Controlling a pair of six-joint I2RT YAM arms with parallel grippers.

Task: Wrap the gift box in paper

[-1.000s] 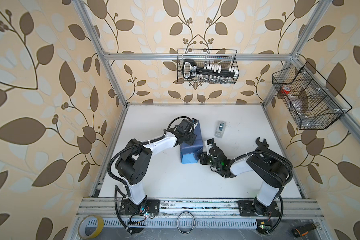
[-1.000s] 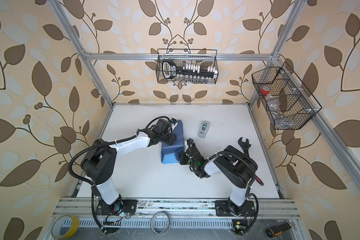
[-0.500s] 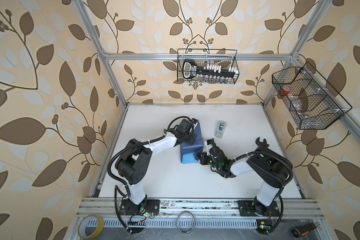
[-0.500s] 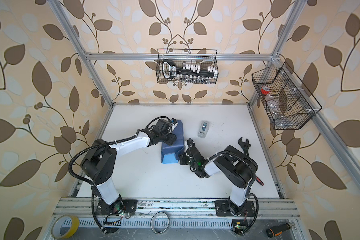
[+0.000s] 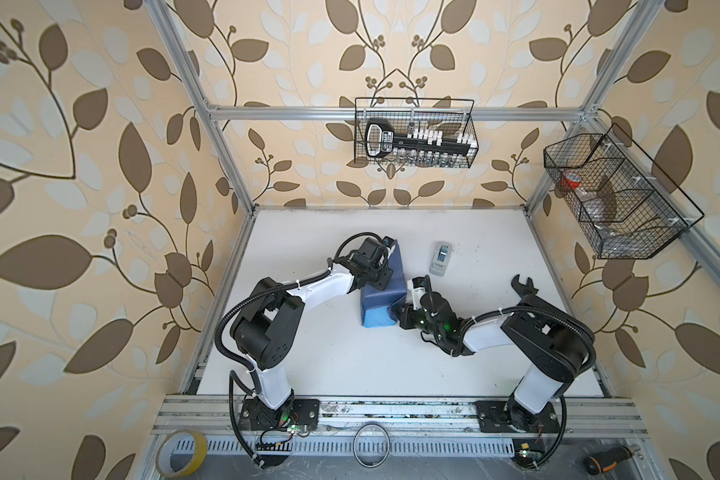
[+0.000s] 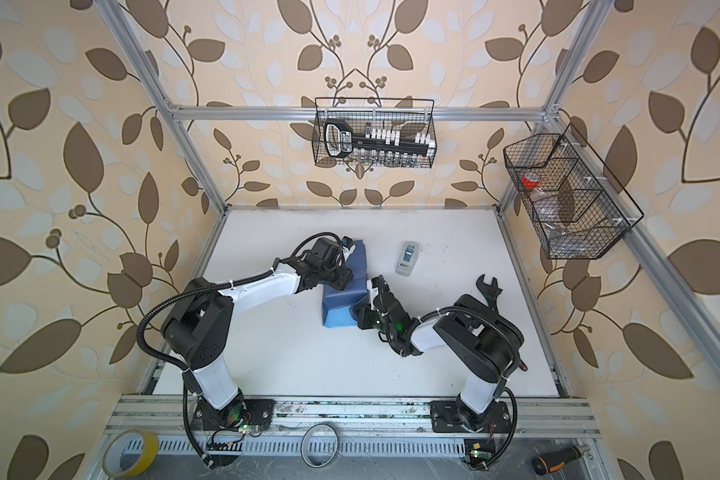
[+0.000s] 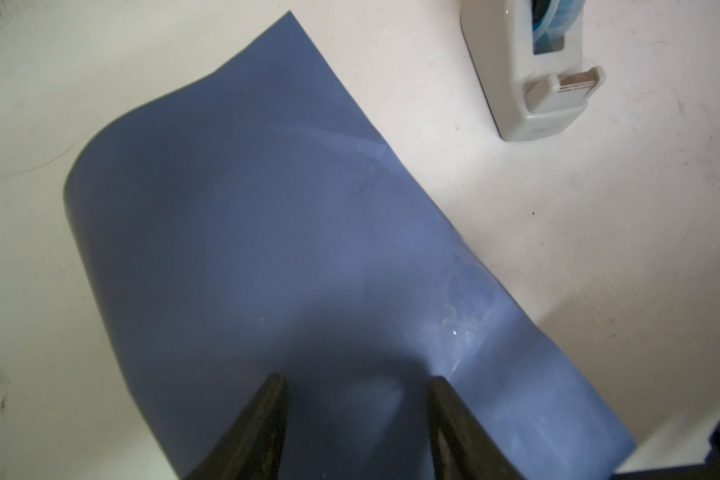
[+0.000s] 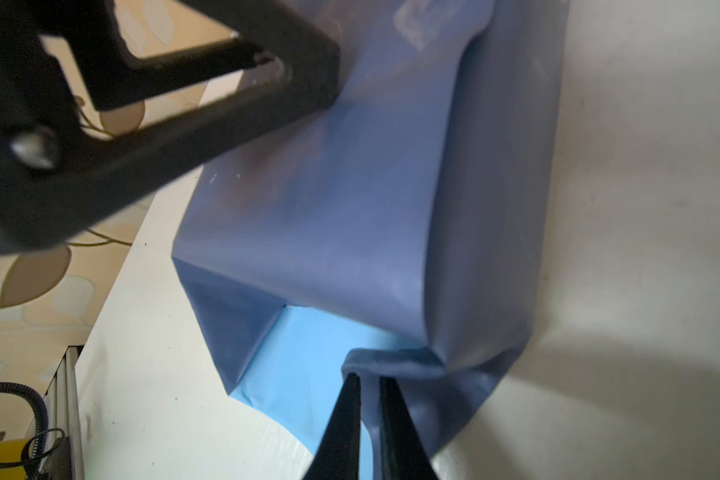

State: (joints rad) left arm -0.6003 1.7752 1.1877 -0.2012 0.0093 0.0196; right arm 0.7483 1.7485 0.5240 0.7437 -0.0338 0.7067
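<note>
Overhead, white tabletop within leaf-patterned walls.

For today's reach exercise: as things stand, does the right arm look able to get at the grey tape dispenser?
Probably yes. The tape dispenser lies on the table just beyond the right end effector, with nothing between them. But that end effector is pinching the paper, so it must let go first.

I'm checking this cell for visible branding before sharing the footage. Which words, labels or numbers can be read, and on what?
No text here can be read.
On the tool holder in the back wire basket: a white label with lettering, too blurred to read.
On the tape dispenser: a faint raised mark near its base, unreadable.
On the paper: plain, no print.
</note>
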